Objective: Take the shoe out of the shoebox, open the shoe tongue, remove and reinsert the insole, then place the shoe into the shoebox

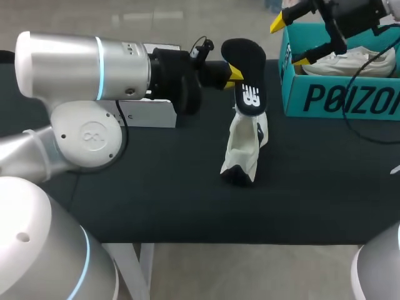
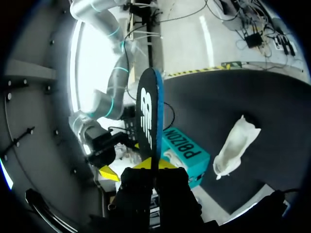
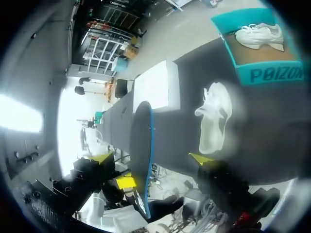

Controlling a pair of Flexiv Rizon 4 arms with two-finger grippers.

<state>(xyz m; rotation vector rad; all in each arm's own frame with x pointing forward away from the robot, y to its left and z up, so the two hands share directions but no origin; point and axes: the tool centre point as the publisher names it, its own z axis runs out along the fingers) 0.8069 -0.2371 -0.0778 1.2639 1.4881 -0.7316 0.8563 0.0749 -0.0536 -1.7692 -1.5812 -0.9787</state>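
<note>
My left gripper (image 1: 233, 75) is shut on a black insole (image 1: 251, 65) with a white logo and holds it upright above the table. In the left wrist view the insole (image 2: 148, 114) rises out of the left gripper (image 2: 151, 166). Just below the insole a white shoe (image 1: 245, 147) lies on the black table. My right gripper (image 1: 290, 42) hangs open and empty over the near left corner of the teal shoebox (image 1: 337, 99). From the right wrist view the insole (image 3: 143, 145) stands ahead of the open right gripper (image 3: 150, 158), with the shoe (image 3: 214, 121) beyond.
A second white shoe (image 1: 350, 61) lies inside the shoebox. A white box lid (image 1: 150, 112) rests on the table behind my left arm. The black table (image 1: 187, 200) runs to a front edge near the camera.
</note>
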